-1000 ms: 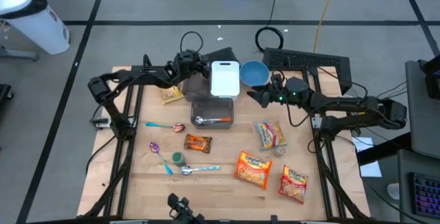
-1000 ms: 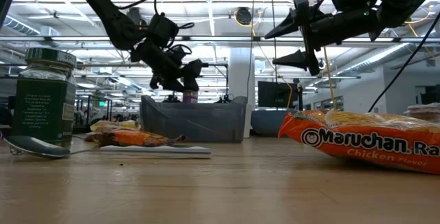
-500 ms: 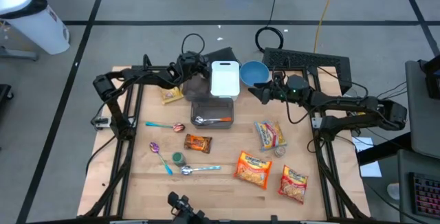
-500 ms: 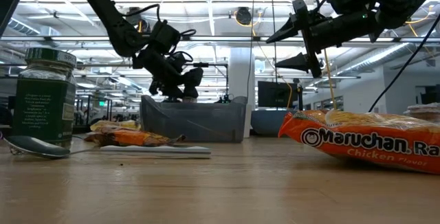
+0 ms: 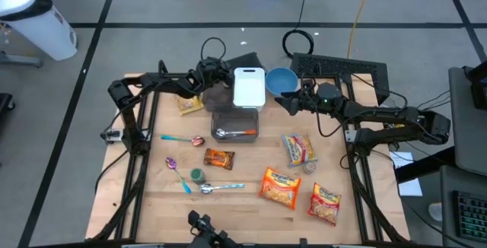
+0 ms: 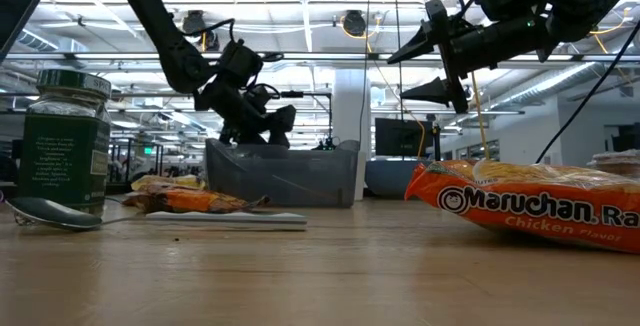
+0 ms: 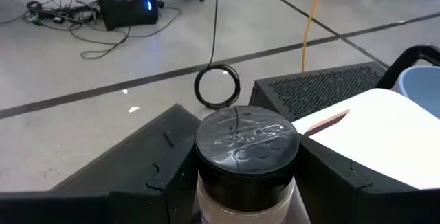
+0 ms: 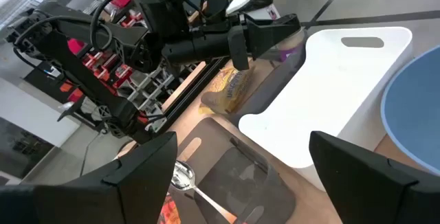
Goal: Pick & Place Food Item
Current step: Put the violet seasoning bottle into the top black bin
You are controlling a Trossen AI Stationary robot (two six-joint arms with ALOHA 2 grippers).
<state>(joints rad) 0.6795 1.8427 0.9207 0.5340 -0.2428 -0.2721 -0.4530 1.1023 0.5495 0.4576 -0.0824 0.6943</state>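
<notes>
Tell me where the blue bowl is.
High view: the blue bowl sits at the table's far edge, right of the white cutting board, by the right gripper.

The jar (image 7: 246, 161) stands upright, dark-lidded with a pale body. It sits between the left gripper's (image 7: 234, 183) fingers, beside the white board (image 7: 385, 131).

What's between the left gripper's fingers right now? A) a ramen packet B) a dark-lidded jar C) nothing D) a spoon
B: in the left wrist view the left gripper has its fingers on either side of the dark-lidded jar, by the white cutting board; the ramen packets and spoons lie elsewhere on the table.
</notes>
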